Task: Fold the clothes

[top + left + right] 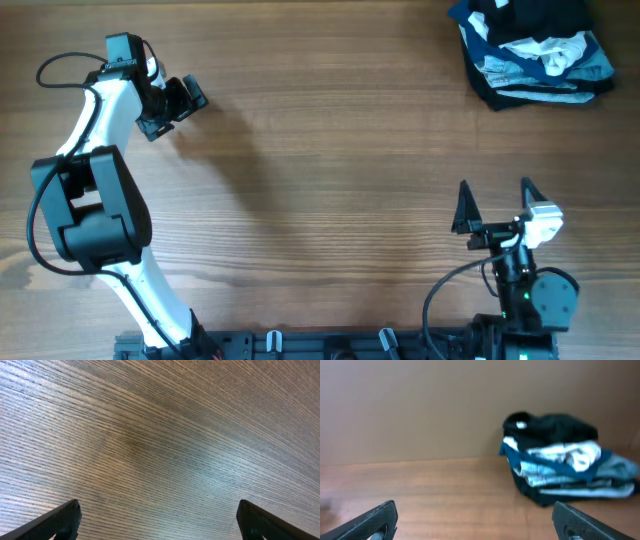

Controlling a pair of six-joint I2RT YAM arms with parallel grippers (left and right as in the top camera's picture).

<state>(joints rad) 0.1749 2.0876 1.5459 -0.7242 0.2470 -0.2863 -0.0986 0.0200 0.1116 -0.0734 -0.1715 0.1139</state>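
Note:
A stack of folded clothes (pixel 535 52), black, white, blue and grey, lies at the far right corner of the wooden table. It also shows in the right wrist view (pixel 565 462), ahead and to the right. My right gripper (pixel 496 205) is open and empty near the front right, well short of the stack; its fingertips frame bare wood (pixel 475 522). My left gripper (pixel 175 105) is open and empty at the far left, over bare wood (pixel 159 520).
The wooden table (pixel 320 190) spreads between the two arms. The left arm's black and white links (pixel 95 200) stand over the left side. The arm bases and cables sit along the front edge (pixel 330 345).

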